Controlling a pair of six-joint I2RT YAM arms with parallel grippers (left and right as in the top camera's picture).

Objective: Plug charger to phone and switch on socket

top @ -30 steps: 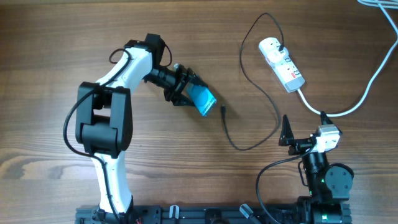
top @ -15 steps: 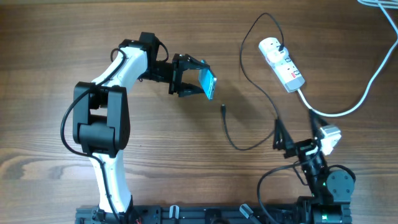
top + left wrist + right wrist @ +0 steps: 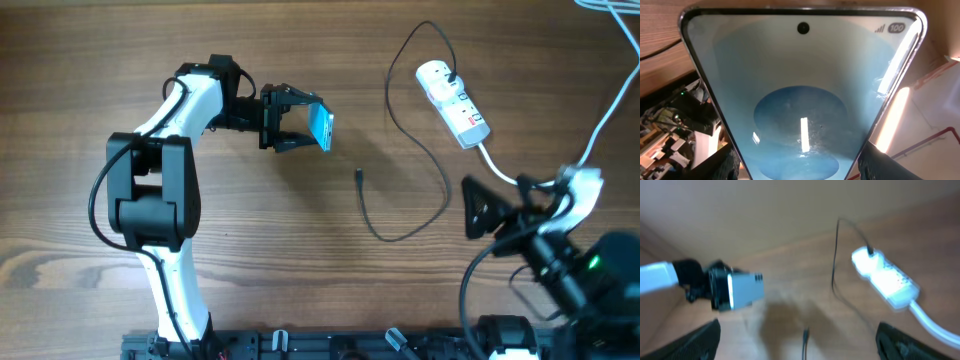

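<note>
Overhead: the left gripper (image 3: 303,126) grips the phone (image 3: 321,127). The charger (image 3: 359,178) tip lies loose nearby, unplugged. Left wrist: the lit screen fills the view. Right wrist, blurred: the right gripper (image 3: 800,340) gapes wide and empty, well apart from the socket (image 3: 885,277). Plugging and switching apparently remain.

phone (image 3: 321,127) at ten o'clock with cyan-blue screen, thin black charger (image 3: 359,180) at centre, white socket (image 3: 453,103) at two o'clock with red switch marks; brown wood-grain table (image 3: 300,270)
</note>
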